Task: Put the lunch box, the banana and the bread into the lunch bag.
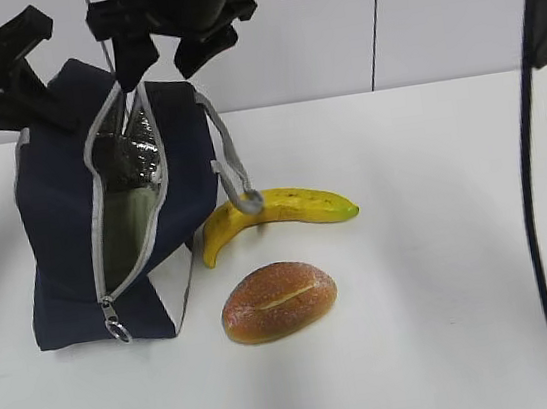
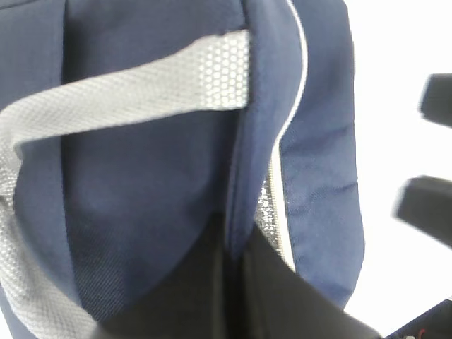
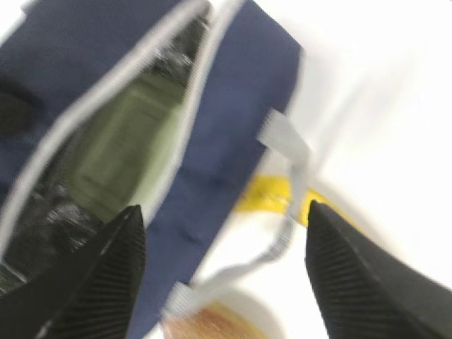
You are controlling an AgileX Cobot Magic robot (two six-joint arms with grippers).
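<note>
Your right gripper (image 3: pixel 222 272) hangs above the lunch bag (image 1: pixel 58 253) with jaws spread wide and nothing between them. Your left gripper sits closed, pinching the bag's upper edge on its far side, apparently to hold the mouth apart. The lunch box (image 3: pixel 120 152) appears to rest inside the bag, a green shape against the silvery lining. The banana (image 1: pixel 279 211) lies just beside the bag, touching its grey handle (image 1: pixel 234 174); the bread (image 1: pixel 278 300) lies near the bag's front corner, in front of the banana. Risk: the handle droops over the banana, so a grasp there may snag the webbing and tip the bag. If the left grip slips, the mouth may narrow.
</note>
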